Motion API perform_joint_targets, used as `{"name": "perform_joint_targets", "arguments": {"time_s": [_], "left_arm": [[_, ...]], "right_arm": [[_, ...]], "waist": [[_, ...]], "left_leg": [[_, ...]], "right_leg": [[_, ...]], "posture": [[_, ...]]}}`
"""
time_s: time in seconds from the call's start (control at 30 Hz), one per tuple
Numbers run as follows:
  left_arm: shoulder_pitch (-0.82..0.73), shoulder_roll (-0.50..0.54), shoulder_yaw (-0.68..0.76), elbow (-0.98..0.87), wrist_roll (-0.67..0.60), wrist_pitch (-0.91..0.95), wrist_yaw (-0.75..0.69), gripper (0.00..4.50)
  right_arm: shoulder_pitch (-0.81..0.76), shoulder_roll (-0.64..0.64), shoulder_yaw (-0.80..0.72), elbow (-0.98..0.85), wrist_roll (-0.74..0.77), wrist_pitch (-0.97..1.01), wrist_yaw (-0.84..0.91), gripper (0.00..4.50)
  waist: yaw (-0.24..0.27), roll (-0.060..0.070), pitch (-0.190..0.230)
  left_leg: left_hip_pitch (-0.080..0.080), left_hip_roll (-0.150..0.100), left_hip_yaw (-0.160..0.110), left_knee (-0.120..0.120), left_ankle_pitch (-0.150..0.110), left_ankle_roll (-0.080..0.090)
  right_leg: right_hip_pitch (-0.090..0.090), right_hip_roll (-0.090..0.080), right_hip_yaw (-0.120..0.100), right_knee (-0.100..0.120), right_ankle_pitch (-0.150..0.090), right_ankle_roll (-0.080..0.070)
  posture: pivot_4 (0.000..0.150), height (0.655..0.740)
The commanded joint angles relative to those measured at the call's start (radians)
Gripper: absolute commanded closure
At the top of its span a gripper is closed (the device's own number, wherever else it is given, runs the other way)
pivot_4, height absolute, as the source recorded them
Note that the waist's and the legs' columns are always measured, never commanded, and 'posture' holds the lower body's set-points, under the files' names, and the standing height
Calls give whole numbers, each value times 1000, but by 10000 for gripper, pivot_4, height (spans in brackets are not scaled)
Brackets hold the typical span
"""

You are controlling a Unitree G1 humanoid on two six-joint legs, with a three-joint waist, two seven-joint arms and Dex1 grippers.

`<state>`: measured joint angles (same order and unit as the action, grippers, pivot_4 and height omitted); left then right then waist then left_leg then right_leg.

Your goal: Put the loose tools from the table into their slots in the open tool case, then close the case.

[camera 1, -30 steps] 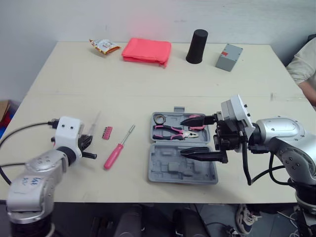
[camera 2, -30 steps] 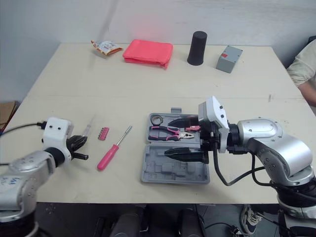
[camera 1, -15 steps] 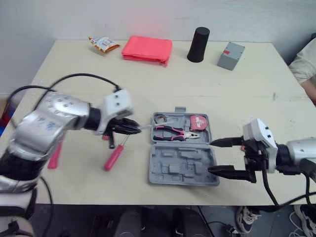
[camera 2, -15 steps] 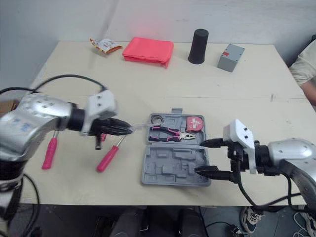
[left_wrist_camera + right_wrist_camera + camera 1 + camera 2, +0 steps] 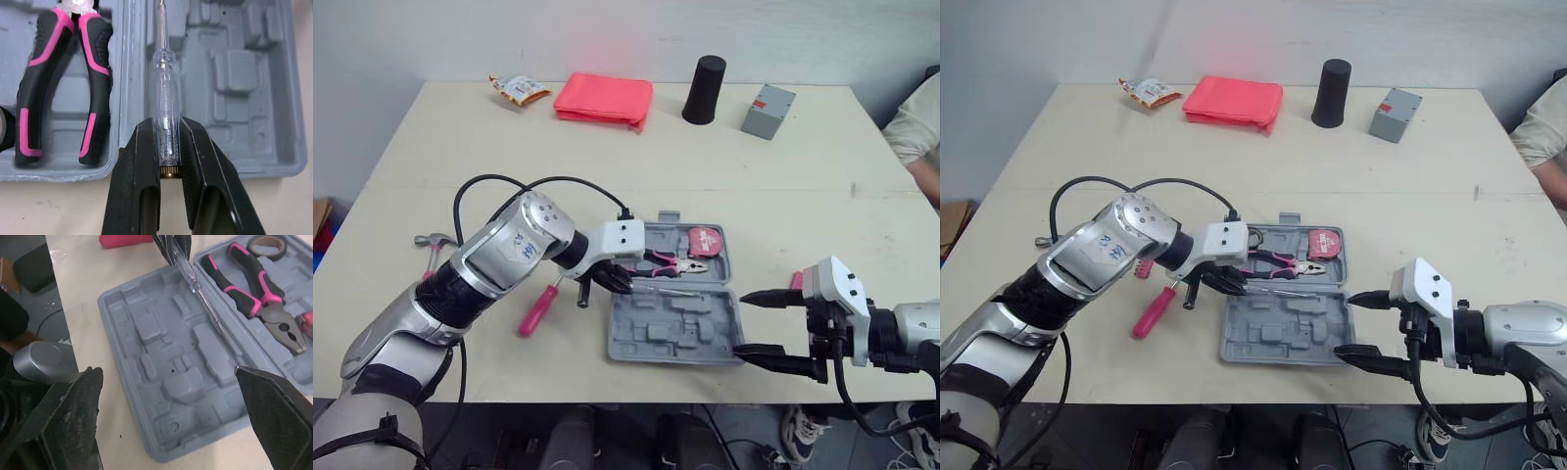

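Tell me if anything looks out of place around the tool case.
The clear tester, shut in the left gripper, hangs along the case's middle ridge, not in a slot. A pink screwdriver and a hammer lie loose on the table. Nothing looks spilled or broken.

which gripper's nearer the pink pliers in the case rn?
Left. The left gripper, shut on the clear screwdriver, sits right beside the handles of the pliers, over the case. The right gripper is open at the case's near right edge, farther off.
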<state>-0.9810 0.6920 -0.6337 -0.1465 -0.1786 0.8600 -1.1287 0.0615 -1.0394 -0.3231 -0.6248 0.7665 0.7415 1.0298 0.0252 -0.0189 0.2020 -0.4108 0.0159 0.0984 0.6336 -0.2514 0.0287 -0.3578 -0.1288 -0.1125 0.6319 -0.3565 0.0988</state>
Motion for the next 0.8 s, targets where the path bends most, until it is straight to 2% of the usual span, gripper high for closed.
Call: {"name": "perform_joint_targets", "arguments": {"time_s": [0.03, 0.6, 0.8], "left_arm": [[-19, -25, -7, 8, 43, -13, 4, 44922], [4, -102, -39, 57, 154, -54, -7, 44922], [26, -94, -40, 51, 171, -68, -17, 44922]], "right_arm": [[-8, 5, -28, -18, 3, -23, -5, 0], [-48, 24, 16, 2, 0, -29, -29, 0], [-43, 26, 5, -6, 13, -25, -40, 0]], "waist": [[2, 0, 0], [2, 0, 0], [2, 0, 0]], "left_leg": [[0, 0, 0, 1, 0, 0], [0, 0, -2, 5, 0, 1], [0, 0, -2, 8, -1, 1]], "right_leg": [[0, 0, 0, 0, 0, 0], [1, -1, -1, 4, 0, 0], [2, -1, -2, 5, 0, 0]], "posture": [[1500, 7361], [1500, 7361], [1500, 7361]]}}
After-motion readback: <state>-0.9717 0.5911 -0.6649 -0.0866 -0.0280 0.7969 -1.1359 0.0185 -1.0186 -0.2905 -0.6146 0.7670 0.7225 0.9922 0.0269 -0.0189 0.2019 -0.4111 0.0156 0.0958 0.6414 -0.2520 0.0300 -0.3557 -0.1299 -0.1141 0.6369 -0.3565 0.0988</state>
